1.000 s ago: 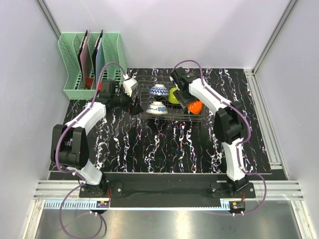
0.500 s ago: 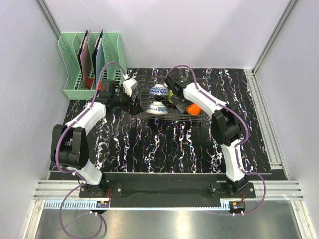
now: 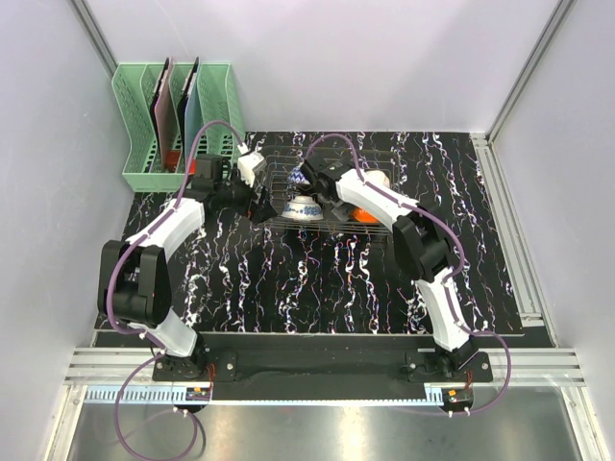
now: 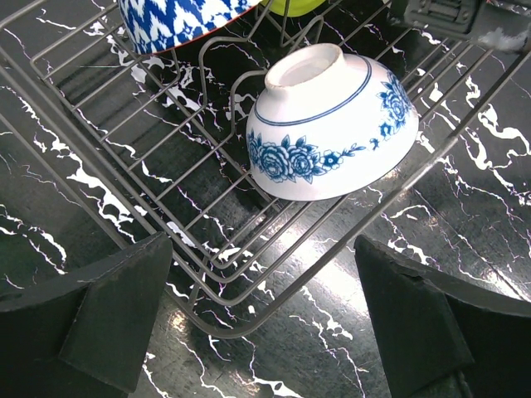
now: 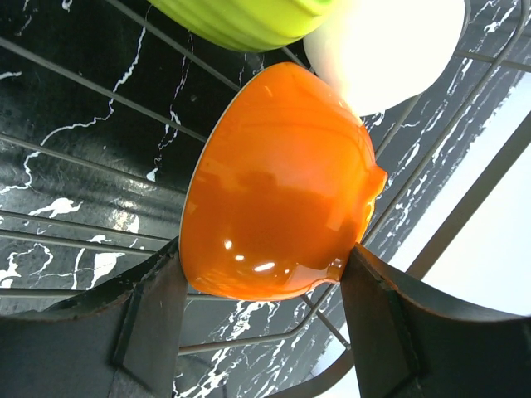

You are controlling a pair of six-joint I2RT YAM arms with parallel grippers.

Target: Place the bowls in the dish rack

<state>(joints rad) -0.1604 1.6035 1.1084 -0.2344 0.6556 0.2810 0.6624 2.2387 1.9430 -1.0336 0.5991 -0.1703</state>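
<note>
the orange bowl (image 5: pixel 282 182) is glossy and plain, with a thin rim; in the right wrist view it is tipped on its side, curved underside toward the camera, over the thin dark wires of the dish rack (image 3: pixel 384 226); whether it rests on those wires i cannot tell; just beyond it lie the lime green bowl (image 5: pixel 241 16) and a pale white bowl (image 5: pixel 390 50), both inside the rack; the rack itself sits at the far middle of the black marbled table (image 3: pixel 288 279), to the right of the mint-green holder (image 3: pixel 144 134)

nearer the rack's left end, the flowered bowl (image 4: pixel 332 124), white with blue blossoms and a blue line below its foot ring, lies upside down and tilted against the wires; behind it the edge of a second blue-patterned bowl (image 4: pixel 182 16) shows, also in the rack

the right gripper (image 5: pixel 261 250) reaches over the rack from the right; its jaws stand partly apart and clasp the orange bowl, one dark finger (image 5: pixel 149 323) against the rim on one side and the other against the opposite side

the left gripper (image 4: pixel 261 249) hangs at the rack's near left corner with its jaws spread as wide as they go; it holds nothing and touches nothing; the rack's curved corner wire and the flowered bowl lie ahead of the gap between its fingers
</note>
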